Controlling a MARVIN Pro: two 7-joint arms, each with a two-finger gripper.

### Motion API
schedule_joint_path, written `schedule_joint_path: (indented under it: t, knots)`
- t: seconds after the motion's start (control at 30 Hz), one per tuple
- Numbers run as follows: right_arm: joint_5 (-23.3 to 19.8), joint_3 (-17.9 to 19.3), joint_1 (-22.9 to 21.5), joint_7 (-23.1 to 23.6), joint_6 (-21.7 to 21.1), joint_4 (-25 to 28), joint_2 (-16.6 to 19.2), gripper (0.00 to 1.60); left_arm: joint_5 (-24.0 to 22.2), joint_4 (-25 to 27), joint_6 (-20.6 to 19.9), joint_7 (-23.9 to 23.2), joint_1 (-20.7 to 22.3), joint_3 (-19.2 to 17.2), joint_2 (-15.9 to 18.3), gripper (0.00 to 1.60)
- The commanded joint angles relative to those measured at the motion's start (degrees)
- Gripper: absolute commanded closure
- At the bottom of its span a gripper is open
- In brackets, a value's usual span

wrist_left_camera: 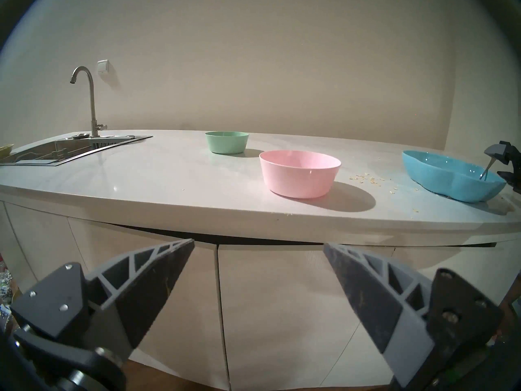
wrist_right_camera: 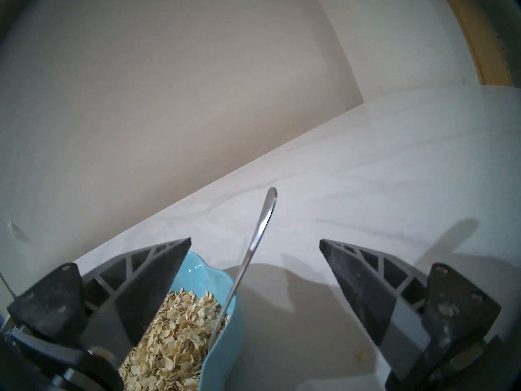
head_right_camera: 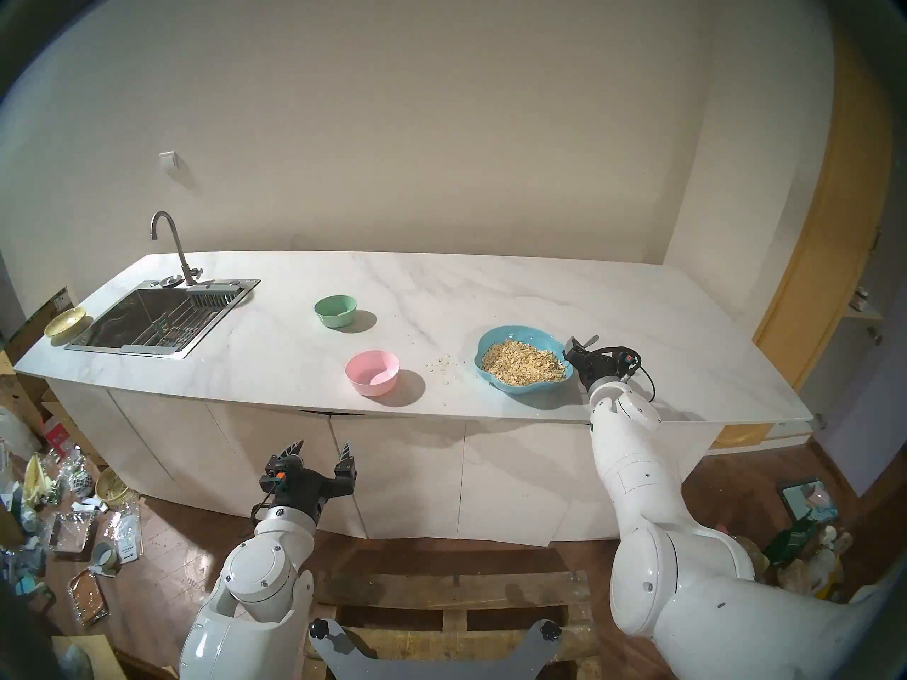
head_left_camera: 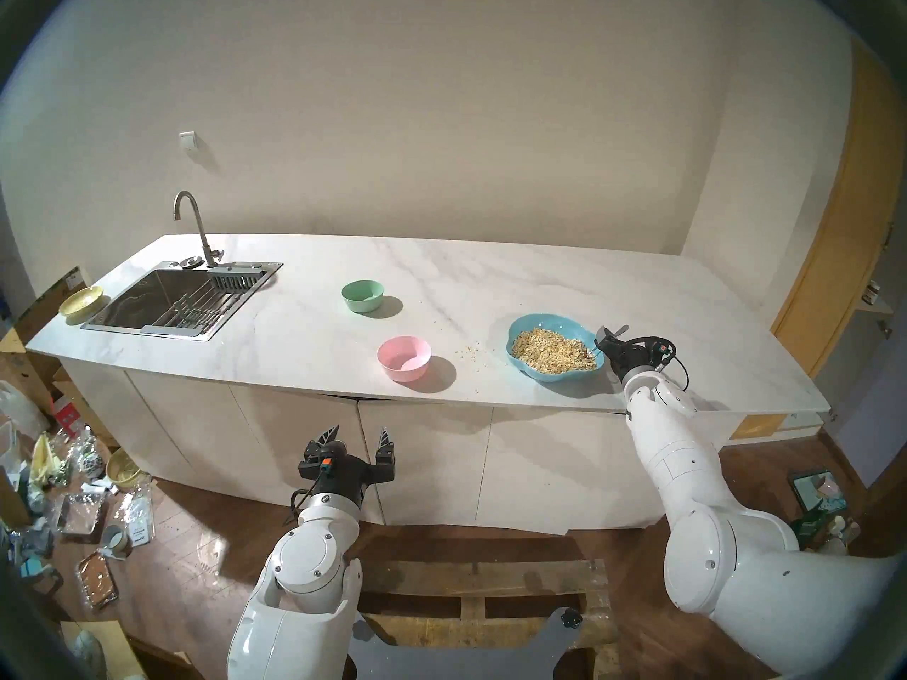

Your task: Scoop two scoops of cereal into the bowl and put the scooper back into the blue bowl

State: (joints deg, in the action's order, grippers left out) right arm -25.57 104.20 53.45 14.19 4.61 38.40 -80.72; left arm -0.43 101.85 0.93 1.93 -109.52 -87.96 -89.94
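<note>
The right end effector [wrist_right_camera: 255, 245] stands wide apart, empty, straddling the spoon [wrist_right_camera: 253, 246] handle, which leans out over the blue bowl's [head_left_camera: 527, 326] rim from the cereal [head_left_camera: 549, 350]. Centre the handle before closing, then carry level to the pink bowl [head_left_camera: 404, 357], which sits to the left on the desk [head_left_camera: 491, 281]. The left end effector [head_left_camera: 358, 436] hangs apart, idle.

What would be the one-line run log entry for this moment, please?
right gripper: open around spoon handle, not closed | spoon: leaning in blue bowl of cereal | pink bowl: empty | left gripper: open, idle

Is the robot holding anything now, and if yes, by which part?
Nothing is held. The right gripper has its jaws open around the spoon handle without closing; the left gripper is open and empty.
</note>
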Motion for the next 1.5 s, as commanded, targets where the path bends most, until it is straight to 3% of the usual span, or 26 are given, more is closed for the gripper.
schedule_joint_path:
  t: [0.0,0.9,0.93,0.97,1.0,1.03,1.07,1.47]
  knots:
    - [0.26,-0.24,-3.27,-0.05,1.76,-0.89,0.11,0.00,-0.10,1.44,0.29,-0.23,0.27,0.15,0.00,0.00]
    - [0.46,-1.27,-10.13,0.35,4.38,-8.68,1.06,0.00,-0.11,1.44,0.29,-0.21,0.28,0.16,0.01,0.00]
    - [0.33,-1.15,-10.25,0.52,4.47,-9.02,1.13,0.24,-0.11,1.44,0.29,-0.21,0.27,0.16,0.01,0.00]
    - [0.32,-1.11,-10.37,0.58,4.66,-9.46,1.25,0.24,-0.11,1.45,0.29,-0.22,0.27,0.16,0.02,0.00]
    - [0.15,-0.90,-10.51,0.61,4.84,-9.88,1.29,1.05,-0.11,1.45,0.29,-0.22,0.27,0.16,0.02,0.00]
    - [-0.07,-0.67,-10.64,0.76,4.97,-10.27,1.33,1.42,-0.11,1.45,0.29,-0.22,0.27,0.16,0.02,0.00]
    - [-0.13,-0.57,-10.72,0.96,5.12,-10.56,1.45,1.60,-0.11,1.45,0.29,-0.22,0.27,0.16,0.02,0.00]
    - [-1.19,1.20,-11.46,1.78,5.14,-12.49,1.88,1.60,-0.12,1.46,0.28,-0.22,0.27,0.16,0.02,0.00]
